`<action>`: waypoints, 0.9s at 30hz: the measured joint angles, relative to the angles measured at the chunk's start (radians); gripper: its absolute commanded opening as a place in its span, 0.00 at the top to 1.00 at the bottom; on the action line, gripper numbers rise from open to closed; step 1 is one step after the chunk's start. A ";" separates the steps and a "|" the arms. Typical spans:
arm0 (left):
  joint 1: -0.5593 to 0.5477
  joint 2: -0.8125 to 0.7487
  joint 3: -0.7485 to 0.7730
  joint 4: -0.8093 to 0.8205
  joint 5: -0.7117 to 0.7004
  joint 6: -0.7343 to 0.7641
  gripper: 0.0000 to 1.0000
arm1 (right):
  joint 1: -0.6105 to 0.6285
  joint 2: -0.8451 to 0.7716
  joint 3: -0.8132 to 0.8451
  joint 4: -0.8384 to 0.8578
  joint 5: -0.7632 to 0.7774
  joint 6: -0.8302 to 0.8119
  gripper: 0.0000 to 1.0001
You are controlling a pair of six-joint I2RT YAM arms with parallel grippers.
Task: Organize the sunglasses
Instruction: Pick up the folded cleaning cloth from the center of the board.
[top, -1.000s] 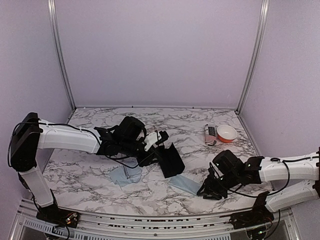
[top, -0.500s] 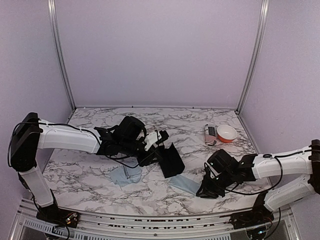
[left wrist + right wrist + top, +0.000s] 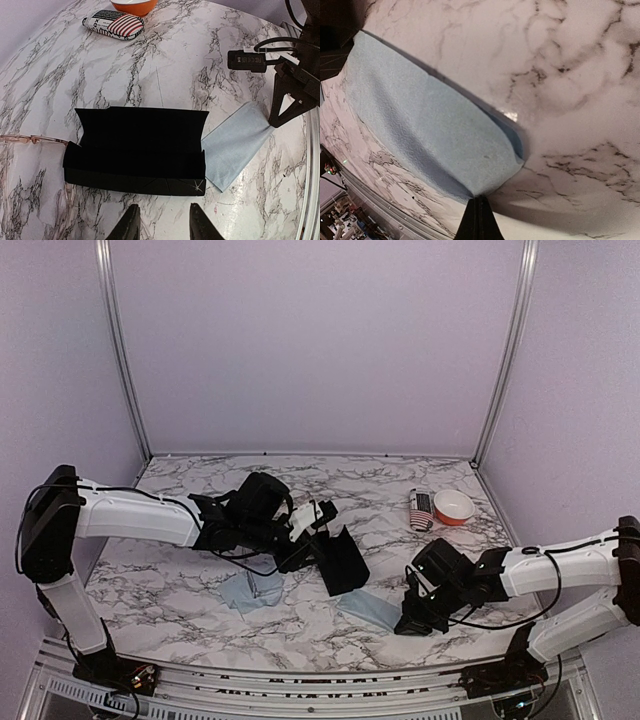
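Observation:
Of the sunglasses, only a thin pale-pink frame (image 3: 35, 140) shows, at the left edge of the left wrist view, lying on the marble and partly tucked behind the open black case (image 3: 135, 150). My left gripper (image 3: 165, 227) hovers just in front of that case, open, with nothing between its fingers. In the top view it sits at mid-table (image 3: 315, 535) beside the case (image 3: 345, 562). My right gripper (image 3: 479, 207) is shut on the corner of a pale blue cloth (image 3: 420, 125), which lifts slightly off the table near the front right (image 3: 370, 608).
A stars-and-stripes case (image 3: 421, 510) and an orange bowl (image 3: 454, 506) stand at the back right. A second pale blue cloth (image 3: 248, 592) lies left of the black case. The table's front rail (image 3: 300, 680) runs close in front of the right gripper.
The right gripper slid a little left onto the cloth's corner and closed on it. The left arm and the black case have not moved.

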 measured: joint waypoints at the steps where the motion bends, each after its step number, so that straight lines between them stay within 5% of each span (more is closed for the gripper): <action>1: 0.000 0.000 0.000 0.000 0.000 0.000 0.66 | 0.000 0.000 0.000 0.000 0.000 0.000 1.00; 19: -0.044 0.000 0.000 -0.001 0.035 -0.007 0.66 | 0.000 -0.099 0.002 -0.087 -0.001 -0.064 1.00; 23: -0.055 0.000 0.000 -0.001 0.044 -0.007 0.66 | 0.000 -0.106 0.004 -0.091 0.000 -0.077 0.64; 27: -0.054 0.000 0.000 -0.001 0.043 -0.006 0.66 | 0.006 -0.094 0.045 -0.101 0.004 -0.126 0.59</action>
